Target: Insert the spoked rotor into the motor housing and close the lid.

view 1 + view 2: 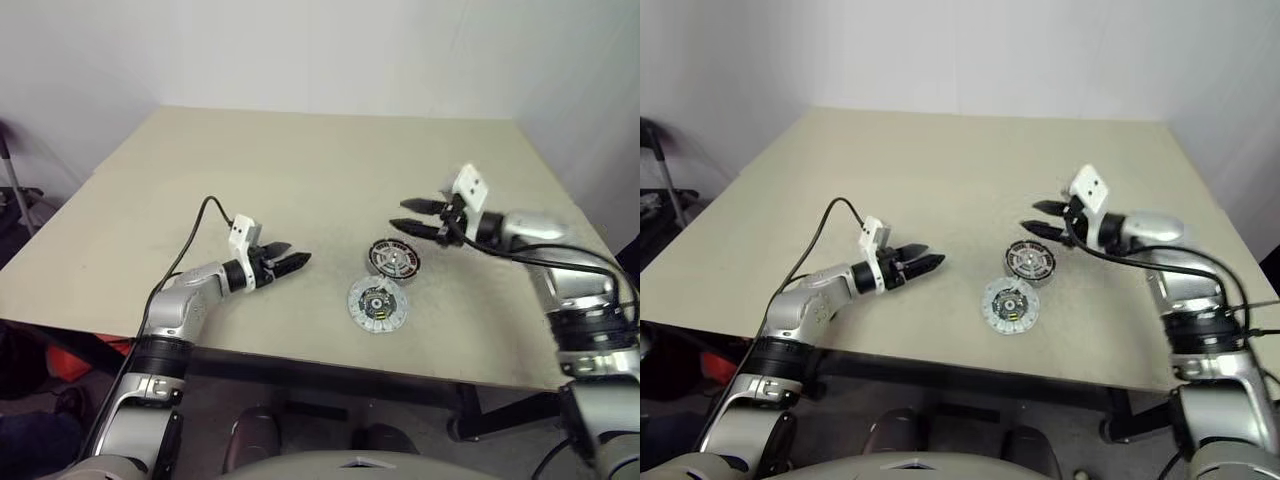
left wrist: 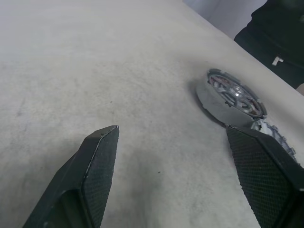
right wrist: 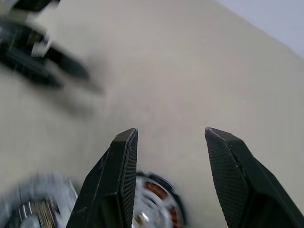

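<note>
Between the right jaws nothing is held: the 2 black fingers (image 3: 121,175) stand apart with bare bench (image 1: 300,170) showing through the gap. They hover off the surface, just past the motor housing (image 1: 378,250) on its far right side. The left jaws are spread wide and empty too, low over the bench and well apart from the parts, pointing toward them from the left.

The housing sits toward the bench's near edge, right of centre. The spoked rotor (image 1: 394,262) looks seated in it, with silver spokes on top and copper coils glinting between them, though I cannot tell whether it is fully down. The lid (image 1: 377,304) lies flat just beside the housing on the near side, its dark centre and green-yellow bits facing up. Whether the 2 rims touch is not clear.

My judgement is that only the lid remains, and the risks sit there:
- The flat disc offers little edge, so closing jaws may skid it toward the near edge or nudge the housing.
- It probably needs flipping, and it could slip out during the turn.
- A proud or tilted rotor would leave the lid rocking.
- With nothing bracing the housing, a downward press could slide it.
</note>
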Tool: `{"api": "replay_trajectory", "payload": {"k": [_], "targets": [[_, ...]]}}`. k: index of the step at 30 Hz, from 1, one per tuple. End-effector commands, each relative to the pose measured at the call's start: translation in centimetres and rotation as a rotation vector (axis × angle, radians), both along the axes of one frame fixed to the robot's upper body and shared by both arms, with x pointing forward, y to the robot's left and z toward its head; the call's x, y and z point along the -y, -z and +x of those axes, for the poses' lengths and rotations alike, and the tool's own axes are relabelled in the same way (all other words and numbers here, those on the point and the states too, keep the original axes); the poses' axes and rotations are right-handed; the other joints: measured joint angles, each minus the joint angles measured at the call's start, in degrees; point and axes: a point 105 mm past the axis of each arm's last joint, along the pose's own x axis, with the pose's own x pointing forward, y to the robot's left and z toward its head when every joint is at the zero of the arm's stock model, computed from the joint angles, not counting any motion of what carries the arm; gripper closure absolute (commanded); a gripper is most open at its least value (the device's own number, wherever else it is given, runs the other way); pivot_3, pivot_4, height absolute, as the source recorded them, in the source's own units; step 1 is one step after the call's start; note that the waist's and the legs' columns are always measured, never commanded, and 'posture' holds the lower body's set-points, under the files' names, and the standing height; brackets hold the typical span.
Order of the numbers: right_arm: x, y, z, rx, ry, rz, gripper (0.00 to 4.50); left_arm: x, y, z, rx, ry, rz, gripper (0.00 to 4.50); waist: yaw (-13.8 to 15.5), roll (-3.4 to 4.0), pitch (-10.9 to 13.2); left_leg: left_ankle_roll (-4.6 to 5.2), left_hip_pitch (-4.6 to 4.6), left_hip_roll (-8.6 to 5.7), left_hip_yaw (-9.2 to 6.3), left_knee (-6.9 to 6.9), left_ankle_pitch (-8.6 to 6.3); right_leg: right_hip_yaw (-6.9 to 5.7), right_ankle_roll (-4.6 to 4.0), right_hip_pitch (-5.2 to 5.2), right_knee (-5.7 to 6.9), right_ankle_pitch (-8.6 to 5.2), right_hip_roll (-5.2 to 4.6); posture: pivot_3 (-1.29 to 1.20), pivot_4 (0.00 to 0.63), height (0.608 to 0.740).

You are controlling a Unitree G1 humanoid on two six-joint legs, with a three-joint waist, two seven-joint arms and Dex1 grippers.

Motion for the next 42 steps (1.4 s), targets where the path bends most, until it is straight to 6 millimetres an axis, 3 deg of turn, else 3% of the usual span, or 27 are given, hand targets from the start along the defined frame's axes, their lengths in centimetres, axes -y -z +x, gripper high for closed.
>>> {"api": "replay_trajectory", "payload": {"k": [1,4,13,21,33,36,39,42], "targets": [[0.3,0.7,-1.3,0.040,-0.169,-0.254,2.21,0.2,-1.3,0.5,0.055,0.000,-0.009,0.70,-0.1,-0.01,0.0,0.05,-0.02,0.00,0.01,0.02,-0.03,0.00,0.00,-0.01,-0.02,0.00,0.00,0.00,0.000,0.740],[1.0,2.2,-2.2,0.022,-0.257,-0.399,2.21,0.1,-1.2,0.4,0.056,-0.002,-0.009,0.70,-0.2,-0.01,0.0,0.24,-0.04,0.00,0.01,0.06,-0.14,0.00,0.00,-0.04,0.00,0.00,-0.01,0.00,0.000,0.740],[-0.4,5.2,-3.7,-0.032,-0.354,-0.408,2.21,-0.6,-1.2,0.3,0.058,-0.024,-0.001,0.70,-0.3,-0.01,0.0,0.22,0.03,0.03,0.01,0.16,-0.12,0.00,-0.01,-0.04,0.16,0.01,-0.01,0.00,0.000,0.740],[0.5,7.2,-2.1,-0.026,-0.295,-0.477,2.21,-0.6,-1.3,0.5,0.060,-0.028,0.003,0.70,-0.3,-0.01,0.0,0.22,0.02,0.02,0.01,0.22,-0.12,0.00,-0.02,-0.05,0.23,0.01,-0.02,0.00,0.000,0.740],[-0.5,6.6,-2.1,-0.023,-0.336,-0.478,2.21,-0.6,-1.2,0.6,0.054,-0.038,0.004,0.70,-0.3,-0.01,0.0,0.22,0.02,0.03,0.01,0.25,-0.12,0.00,-0.02,-0.08,0.31,0.01,-0.01,0.00,0.000,0.740],[-0.4,7.0,-1.7,-0.026,-0.328,-0.502,2.82,-0.6,-1.1,0.7,0.055,-0.042,0.001,0.70,-0.3,-0.01,0.0,0.22,0.02,0.03,0.01,0.28,-0.12,0.01,-0.02,-0.08,0.34,0.01,-0.02,0.00,0.000,0.740],[-0.5,6.9,-1.3,-0.017,-0.318,-0.495,3.80,-0.7,-1.4,0.8,0.061,-0.049,-0.009,0.70,-0.4,-0.01,0.0,0.21,0.04,0.04,0.01,0.29,-0.11,0.01,-0.02,-0.08,0.38,0.01,-0.02,0.00,0.000,0.740],[-0.3,7.0,-0.9,-0.013,-0.305,-0.495,3.80,-0.8,-1.6,0.9,0.067,-0.052,-0.011,0.70,-0.4,-0.02,0.0,0.20,0.06,0.05,0.01,0.31,-0.11,0.01,-0.03,-0.09,0.42,0.01,-0.01,0.00,0.000,0.740]]}}
